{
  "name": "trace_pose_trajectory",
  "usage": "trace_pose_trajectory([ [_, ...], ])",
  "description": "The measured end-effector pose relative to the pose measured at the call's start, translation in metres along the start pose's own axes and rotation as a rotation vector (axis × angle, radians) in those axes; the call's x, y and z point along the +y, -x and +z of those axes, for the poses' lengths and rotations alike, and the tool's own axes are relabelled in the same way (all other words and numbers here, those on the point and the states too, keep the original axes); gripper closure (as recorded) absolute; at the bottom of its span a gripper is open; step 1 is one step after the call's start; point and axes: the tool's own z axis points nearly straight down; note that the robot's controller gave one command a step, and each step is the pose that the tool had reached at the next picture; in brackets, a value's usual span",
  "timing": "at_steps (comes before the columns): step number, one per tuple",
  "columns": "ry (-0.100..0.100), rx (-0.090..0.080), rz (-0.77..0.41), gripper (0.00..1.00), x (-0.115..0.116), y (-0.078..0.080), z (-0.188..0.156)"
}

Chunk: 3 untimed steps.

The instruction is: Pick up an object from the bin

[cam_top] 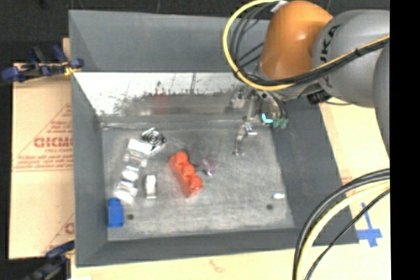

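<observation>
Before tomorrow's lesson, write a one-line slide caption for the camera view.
Gripper hangs in the grey bin, right of an orange knobbly piece; clear pieces and a blue block lie left.

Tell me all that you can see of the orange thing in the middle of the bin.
The orange thing is a lumpy piece, like several rounded knobs joined in a row, plastic by its look. It lies slantwise on the bin floor. A small purple bit lies close beside it; the gripper is apart from it.
</observation>
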Motion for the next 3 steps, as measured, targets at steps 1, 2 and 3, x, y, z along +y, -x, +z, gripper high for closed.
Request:
trace_pose_trajectory([
  [1,-0.003,-0.013,-0.172,0.0,0.094,-0.036,0.078],
  [2,-0.001,-0.012,-0.429,0.0,0.116,-0.084,0.075],
  [3,-0.001,-0.02,-0.427,1.0,0.116,-0.081,0.072],
])
